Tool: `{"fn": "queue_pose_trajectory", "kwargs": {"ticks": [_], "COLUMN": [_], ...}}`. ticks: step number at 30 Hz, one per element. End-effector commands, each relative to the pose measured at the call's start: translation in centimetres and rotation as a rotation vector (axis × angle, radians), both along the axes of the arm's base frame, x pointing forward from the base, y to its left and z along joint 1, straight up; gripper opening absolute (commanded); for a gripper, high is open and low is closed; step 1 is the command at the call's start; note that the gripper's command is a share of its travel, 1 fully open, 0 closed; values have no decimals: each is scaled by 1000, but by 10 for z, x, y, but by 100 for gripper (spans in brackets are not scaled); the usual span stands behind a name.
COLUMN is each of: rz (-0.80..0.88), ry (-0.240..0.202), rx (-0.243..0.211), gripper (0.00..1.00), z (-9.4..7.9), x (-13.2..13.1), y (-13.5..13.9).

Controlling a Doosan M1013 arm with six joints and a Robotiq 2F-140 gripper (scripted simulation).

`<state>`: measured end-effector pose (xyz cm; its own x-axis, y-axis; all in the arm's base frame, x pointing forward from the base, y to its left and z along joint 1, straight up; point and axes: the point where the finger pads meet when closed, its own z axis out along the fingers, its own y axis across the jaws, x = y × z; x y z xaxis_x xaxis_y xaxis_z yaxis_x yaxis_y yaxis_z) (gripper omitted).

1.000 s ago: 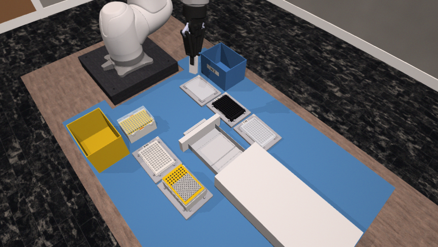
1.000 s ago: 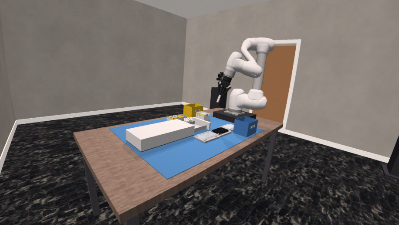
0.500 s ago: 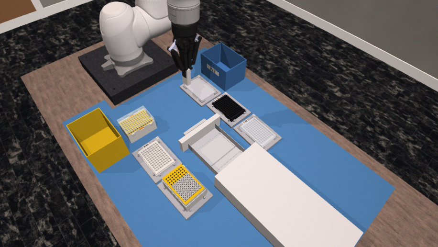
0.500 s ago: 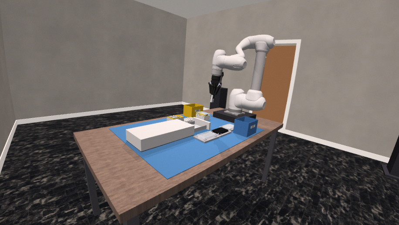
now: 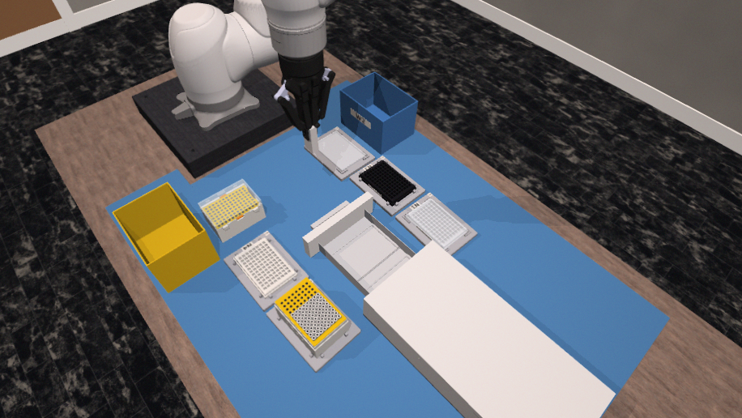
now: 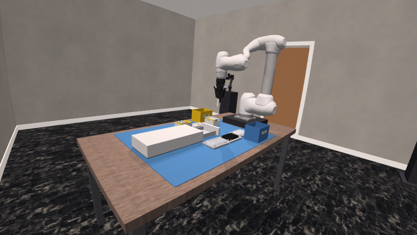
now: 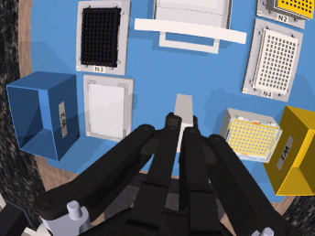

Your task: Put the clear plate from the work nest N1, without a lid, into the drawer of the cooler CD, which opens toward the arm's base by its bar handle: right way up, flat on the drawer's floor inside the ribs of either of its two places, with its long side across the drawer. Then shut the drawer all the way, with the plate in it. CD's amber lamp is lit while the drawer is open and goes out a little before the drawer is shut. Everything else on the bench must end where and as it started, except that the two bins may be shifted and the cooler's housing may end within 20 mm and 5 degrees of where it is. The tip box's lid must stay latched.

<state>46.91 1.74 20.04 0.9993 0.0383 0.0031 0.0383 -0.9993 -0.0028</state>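
The cooler CD (image 5: pixel 483 332) is a long white box. Its drawer (image 5: pixel 363 251) stands pulled out toward the arm's base and is empty, with the bar handle (image 5: pixel 332 214) on its white front. My gripper (image 5: pixel 313 135) (image 6: pixel 217 102) (image 7: pixel 182 106) is shut with nothing between its fingers. It points down, high above the bench, on the base side of the drawer front.
A blue bin (image 5: pixel 377 108) stands at the far right, with a flat white plate (image 5: pixel 341 147) and a black plate (image 5: pixel 386 181) in nests beside it. On the left are a yellow bin (image 5: pixel 166 236), the lidded tip box (image 5: pixel 231 207), a white well plate (image 5: pixel 264 264) and a yellow-framed rack (image 5: pixel 310 311).
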Motion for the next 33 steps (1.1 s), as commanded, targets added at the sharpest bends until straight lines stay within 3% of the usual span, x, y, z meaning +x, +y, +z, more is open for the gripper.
{"fn": "queue_pose_trajectory", "kwargs": {"ticks": [1, 2, 33], "rz": [0, -30, -30], "ry": [0, 0, 0], "rx": [0, 0, 0], "gripper": [0, 66, 66], "z": [0, -1, -33], "x": [0, 3, 79], "y": [0, 3, 72]}}
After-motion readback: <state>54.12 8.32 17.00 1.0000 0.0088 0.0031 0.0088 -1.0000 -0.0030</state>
